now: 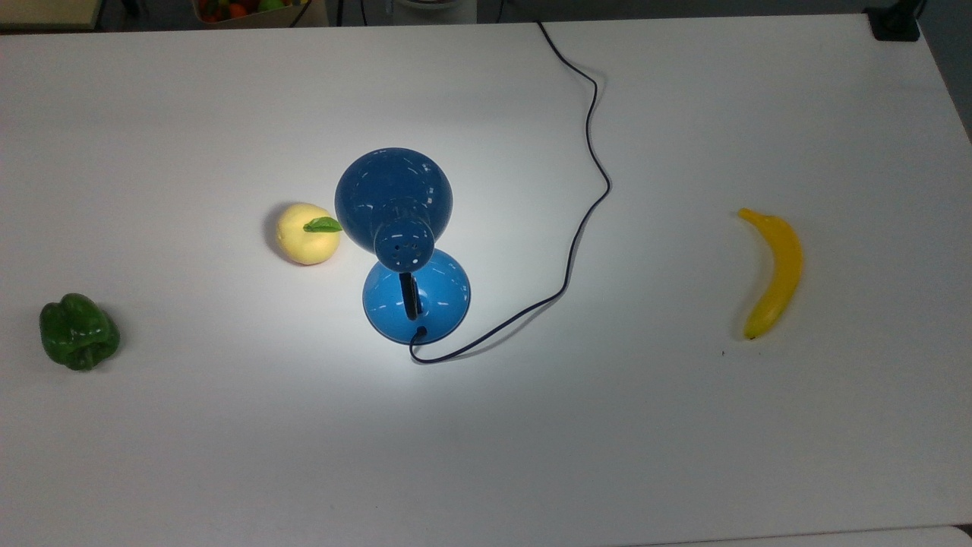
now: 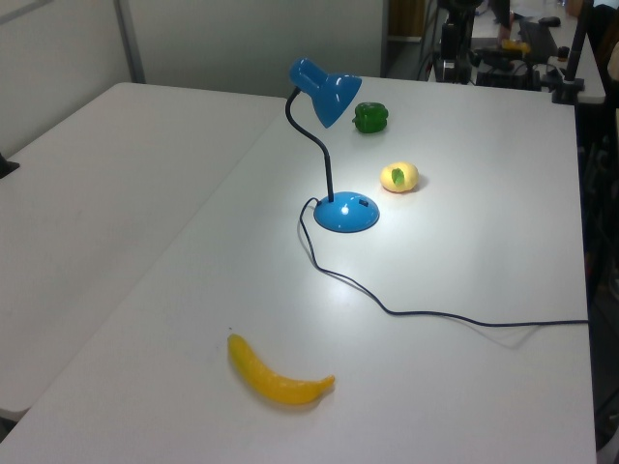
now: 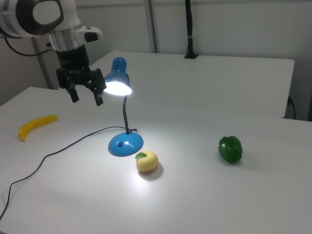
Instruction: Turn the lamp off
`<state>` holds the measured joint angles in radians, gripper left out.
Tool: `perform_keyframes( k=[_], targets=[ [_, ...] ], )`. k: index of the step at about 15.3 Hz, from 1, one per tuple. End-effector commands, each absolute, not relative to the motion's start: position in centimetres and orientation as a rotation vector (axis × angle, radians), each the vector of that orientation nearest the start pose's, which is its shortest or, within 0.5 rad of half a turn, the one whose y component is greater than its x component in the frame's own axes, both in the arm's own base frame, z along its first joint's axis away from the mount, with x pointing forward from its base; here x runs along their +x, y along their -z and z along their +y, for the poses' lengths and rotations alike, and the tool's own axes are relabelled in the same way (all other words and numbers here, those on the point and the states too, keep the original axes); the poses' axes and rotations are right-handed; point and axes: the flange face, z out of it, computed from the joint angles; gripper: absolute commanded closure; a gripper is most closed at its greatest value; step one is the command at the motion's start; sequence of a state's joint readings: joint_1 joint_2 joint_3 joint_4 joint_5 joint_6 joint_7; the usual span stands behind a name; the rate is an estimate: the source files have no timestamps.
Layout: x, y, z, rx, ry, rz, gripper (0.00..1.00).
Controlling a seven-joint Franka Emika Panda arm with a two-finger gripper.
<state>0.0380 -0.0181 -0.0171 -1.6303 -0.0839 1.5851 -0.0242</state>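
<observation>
White table [image 1: 683, 425] held the lit lamp [image 3: 120, 87].
Gripper [image 3: 87, 96] hung beside the shade, jaws spread wide, grasping nothing, pointing down.

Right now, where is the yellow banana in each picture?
Top view: the curved yellow banana lies at the top view's right, far from the lamp.
Left view: it lies near the bottom, closer to the camera than the lamp.
Right view: it lies at the right view's left edge, below the gripper.
Shared landmark: the glossy blue desk lamp, lit, mid-table.
</observation>
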Motion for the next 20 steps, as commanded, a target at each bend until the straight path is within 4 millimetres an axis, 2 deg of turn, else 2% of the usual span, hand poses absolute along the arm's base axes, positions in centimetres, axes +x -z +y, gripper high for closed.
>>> perform_keyframes(
  k=[1, 18, 19, 20],
  targets=[
    [54.8, -61.4, 0.1, -3.205, -0.058, -0.099, 0.00],
    [55.2, -60.4, 0.6, -3.204, -0.085, -0.120, 0.00],
    [55.2, -60.4, 0.6, -3.203, -0.085, -0.122, 0.01],
    [55.2, -60.4, 0.6, -3.203, -0.083, -0.127, 0.12]
  ],
)
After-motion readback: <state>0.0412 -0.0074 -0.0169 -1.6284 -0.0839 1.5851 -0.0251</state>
